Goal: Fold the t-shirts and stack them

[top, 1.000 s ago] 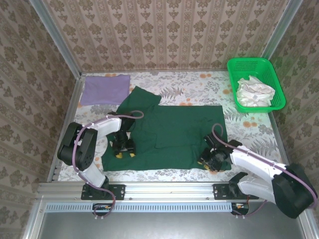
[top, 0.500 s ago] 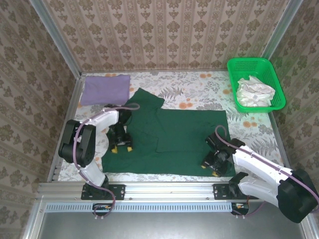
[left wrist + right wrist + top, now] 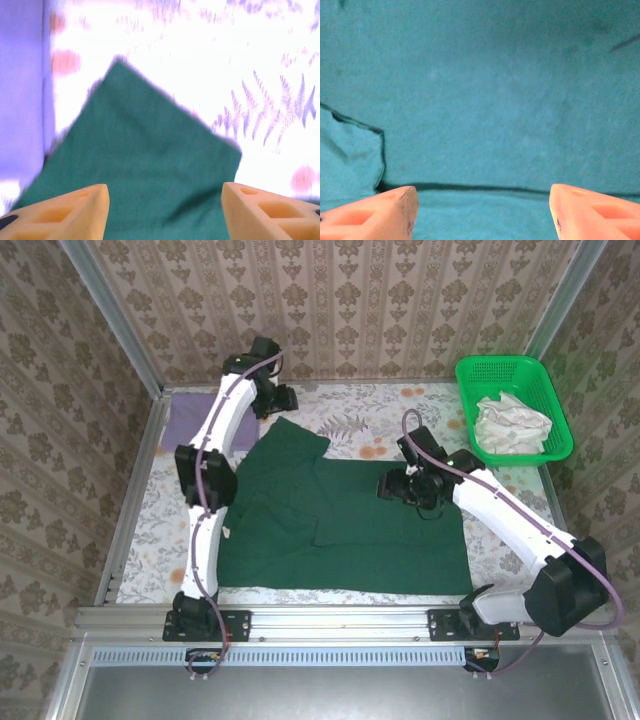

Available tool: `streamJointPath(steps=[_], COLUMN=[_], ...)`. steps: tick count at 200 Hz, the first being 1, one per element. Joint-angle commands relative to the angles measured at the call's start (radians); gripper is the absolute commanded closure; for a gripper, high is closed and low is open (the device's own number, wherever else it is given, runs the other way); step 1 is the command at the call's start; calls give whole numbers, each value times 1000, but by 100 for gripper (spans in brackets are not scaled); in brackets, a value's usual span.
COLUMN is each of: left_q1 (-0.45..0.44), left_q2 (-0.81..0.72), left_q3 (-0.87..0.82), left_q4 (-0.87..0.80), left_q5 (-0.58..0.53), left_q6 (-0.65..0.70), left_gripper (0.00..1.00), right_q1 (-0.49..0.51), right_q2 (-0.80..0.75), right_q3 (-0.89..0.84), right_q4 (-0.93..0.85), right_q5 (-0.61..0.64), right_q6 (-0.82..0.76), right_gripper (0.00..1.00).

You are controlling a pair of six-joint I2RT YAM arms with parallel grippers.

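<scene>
Blur smears my left wrist view, so the edges of everything in it are soft. I can make out a pointed sleeve of the green shirt below me and a purple strip along the left edge, cut off by the frame. From above, my left arm lies across the purple shirt and hides its middle. Only the parts on either side of the arm show, so I cannot tell how neatly it is folded.

From overhead, the fingertips of my left gripper are too small to read near the back wall. My right gripper is a dark lump over the green shirt's upper right part. My right wrist view is green cloth from edge to edge, crossed by one dark fold line and a flap edge at the left. A white crumpled cloth sits in the basket, and I cannot tell what it is.

I count two shirts. The green shirt is partly folded in the middle of the table, and the purple one lies at the back left corner, just beside the green sleeve. There is also one basket at the back right and one white bundle inside it.

In the left wrist view, my left gripper has its jaws apart and holds nothing. In the right wrist view, my right gripper is released too, spread wide above the cloth.
</scene>
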Motion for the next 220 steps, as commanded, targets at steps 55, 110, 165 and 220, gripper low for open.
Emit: streamJointPath(steps=[55, 110, 165, 220], left_q1=[90, 103, 85, 75], left_q2=[208, 293, 274, 274], left_q3=[50, 75, 20, 13], left_q4=[387, 416, 359, 291], left_q5=[36, 122, 65, 61], left_q6=[85, 53, 125, 200], left_gripper=[43, 46, 47, 50], right_q1=[-78, -94, -122, -137], right_q2=[-8, 91, 174, 191], right_q3=[-43, 41, 95, 83], right_q4=[158, 115, 114, 131], right_q5=[35, 28, -29, -58], right_q6=[15, 17, -10, 3], right_gripper=[27, 27, 28, 28])
